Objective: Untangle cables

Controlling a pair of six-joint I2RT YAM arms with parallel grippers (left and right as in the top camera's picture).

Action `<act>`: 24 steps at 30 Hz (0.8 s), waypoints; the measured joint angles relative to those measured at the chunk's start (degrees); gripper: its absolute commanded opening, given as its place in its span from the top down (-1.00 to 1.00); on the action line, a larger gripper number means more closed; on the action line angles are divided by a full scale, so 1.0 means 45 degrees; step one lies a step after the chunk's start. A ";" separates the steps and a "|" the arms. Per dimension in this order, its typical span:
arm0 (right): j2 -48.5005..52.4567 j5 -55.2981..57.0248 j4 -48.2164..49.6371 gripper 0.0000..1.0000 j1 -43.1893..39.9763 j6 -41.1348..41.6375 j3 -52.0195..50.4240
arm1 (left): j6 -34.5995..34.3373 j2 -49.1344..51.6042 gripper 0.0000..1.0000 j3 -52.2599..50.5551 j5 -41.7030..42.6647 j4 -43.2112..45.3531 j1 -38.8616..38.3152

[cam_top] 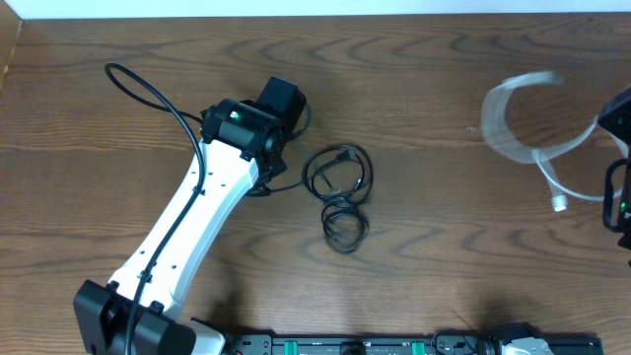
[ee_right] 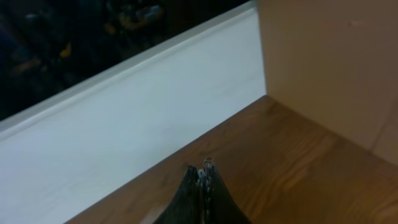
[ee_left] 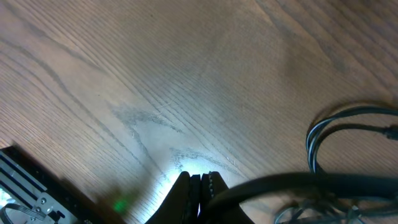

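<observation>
A tangle of thin black cables [cam_top: 340, 195] lies in loops at the middle of the table, and part of it shows in the left wrist view [ee_left: 348, 134]. My left gripper [cam_top: 269, 176] [ee_left: 200, 186] is shut just left of the tangle, with one black cable running from its jaws toward the loops. A white cable [cam_top: 532, 118] hangs in a blurred loop at the right, its plug end [cam_top: 559, 205] near the table. It runs toward my right gripper [cam_top: 621, 209] [ee_right: 203, 177] at the table's right edge, which is shut with a whitish bit between its fingers.
The left arm's thick black wire [cam_top: 148, 89] arches over the table at the left. A white wall and the table's far edge [ee_right: 186, 143] fill the right wrist view. A black rail [cam_top: 394, 345] runs along the front edge.
</observation>
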 measured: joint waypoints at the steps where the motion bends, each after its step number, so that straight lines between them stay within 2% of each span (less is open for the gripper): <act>1: 0.0049 -0.0180 0.0000 0.97 0.0000 0.0000 0.0000 | 0.0005 0.0000 0.85 0.0000 0.0000 0.0005 0.0005; 7: 0.0457 -0.1321 -0.0068 0.97 0.0000 0.0000 0.0019 | 0.0398 0.0000 0.85 0.0000 0.0617 0.0903 0.0019; 13: 0.0758 -0.3196 -0.0170 0.97 0.0000 0.0000 0.0019 | 0.1962 0.0000 0.85 0.0000 0.3308 0.2929 0.0029; 19: 0.0758 -0.3818 -0.0204 0.97 0.0000 0.0000 0.0019 | 0.2735 0.0000 0.84 0.0000 0.5251 0.2997 0.0029; 20: 0.0763 -0.3876 -0.0228 0.98 0.0000 0.0000 0.0019 | 0.2846 0.0000 0.74 0.0000 0.5532 0.2997 0.0029; 21: 0.0763 -0.3915 -0.0267 0.97 0.0000 0.0000 0.0019 | 0.2977 0.0000 0.41 0.0000 0.5799 0.2997 0.0029; 23: 0.0767 -0.3959 -0.0340 0.97 0.0000 0.0000 0.0019 | 0.3376 0.0000 -0.43 0.0000 0.6339 0.2992 -0.0005; 24: 0.0777 -0.3983 -0.0379 0.98 0.0000 0.0000 0.0019 | 0.3555 0.0000 -0.68 0.0000 0.6552 0.2987 -0.0044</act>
